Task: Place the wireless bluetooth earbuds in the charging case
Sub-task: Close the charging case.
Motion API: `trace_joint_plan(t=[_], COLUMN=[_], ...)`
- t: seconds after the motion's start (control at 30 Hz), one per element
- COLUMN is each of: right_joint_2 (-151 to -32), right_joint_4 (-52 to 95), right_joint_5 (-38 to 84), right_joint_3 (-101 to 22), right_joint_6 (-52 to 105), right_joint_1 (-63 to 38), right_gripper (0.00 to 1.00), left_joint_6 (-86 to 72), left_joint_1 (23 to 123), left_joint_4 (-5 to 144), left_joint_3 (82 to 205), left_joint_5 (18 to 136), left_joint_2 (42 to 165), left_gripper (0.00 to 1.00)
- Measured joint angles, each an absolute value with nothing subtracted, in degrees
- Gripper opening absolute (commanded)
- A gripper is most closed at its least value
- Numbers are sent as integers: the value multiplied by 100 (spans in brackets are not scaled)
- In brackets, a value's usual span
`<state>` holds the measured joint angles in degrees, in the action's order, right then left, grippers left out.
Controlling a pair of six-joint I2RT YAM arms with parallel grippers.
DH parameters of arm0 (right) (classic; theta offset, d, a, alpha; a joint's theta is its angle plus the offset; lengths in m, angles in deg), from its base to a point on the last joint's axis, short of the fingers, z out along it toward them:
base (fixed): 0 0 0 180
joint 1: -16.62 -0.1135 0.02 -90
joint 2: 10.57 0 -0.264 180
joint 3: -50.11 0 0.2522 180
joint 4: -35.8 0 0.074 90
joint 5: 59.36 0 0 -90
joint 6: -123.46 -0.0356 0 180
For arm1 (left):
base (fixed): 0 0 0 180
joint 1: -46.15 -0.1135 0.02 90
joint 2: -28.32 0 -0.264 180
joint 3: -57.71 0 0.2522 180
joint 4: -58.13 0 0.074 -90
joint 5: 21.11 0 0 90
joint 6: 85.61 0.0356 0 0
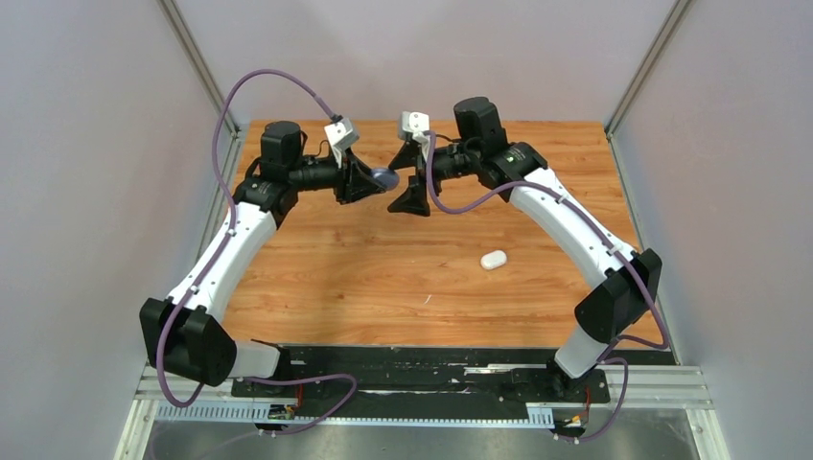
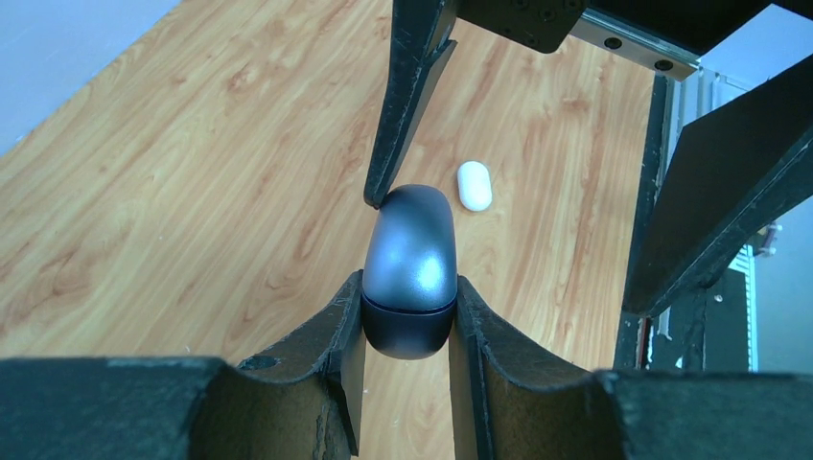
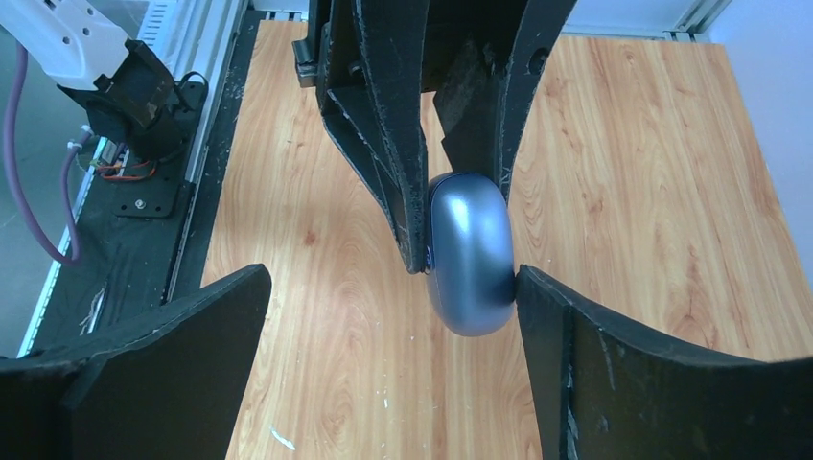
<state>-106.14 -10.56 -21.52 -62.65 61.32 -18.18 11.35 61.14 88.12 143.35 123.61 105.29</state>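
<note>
Beyond and left of the white case (image 1: 493,260) lying on the bench (image 1: 336,278), raised off the wood: dark charging case (image 2: 410,273), lid shut, pinched at its base between the partly closed left jaws. Right jaws wide apart, gripping nothing, one finger (image 3: 594,383) just touching that dark case's side.

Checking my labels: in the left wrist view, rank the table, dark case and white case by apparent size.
Largest first: table, dark case, white case. The dark case is nearer the camera, so real sizes may match.
</note>
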Motion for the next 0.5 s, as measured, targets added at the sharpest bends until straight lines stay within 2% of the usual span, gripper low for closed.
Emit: trace_joint_plan(t=[0.13, 0.23, 0.5], right_joint_2=[-10575, -10343, -9288], right_joint_4=[-1019, -892, -719], right_joint_5=[-1964, -1335, 1509], right_joint_3=[-6206, -5913, -4648], right_joint_6=[6088, 5671, 4294], right_joint_1=[-1814, -1810, -1624], right_gripper=[100, 100, 100], left_joint_6=[1002, 1070, 1564], left_joint_1=[6155, 6144, 6114], left_joint_4=[8725, 8745, 9254], left_joint_3=[14324, 14308, 14175], left_joint_5=[12169, 12037, 12000], left_joint_2=[10533, 10533, 10520], left_gripper=[0, 0, 0])
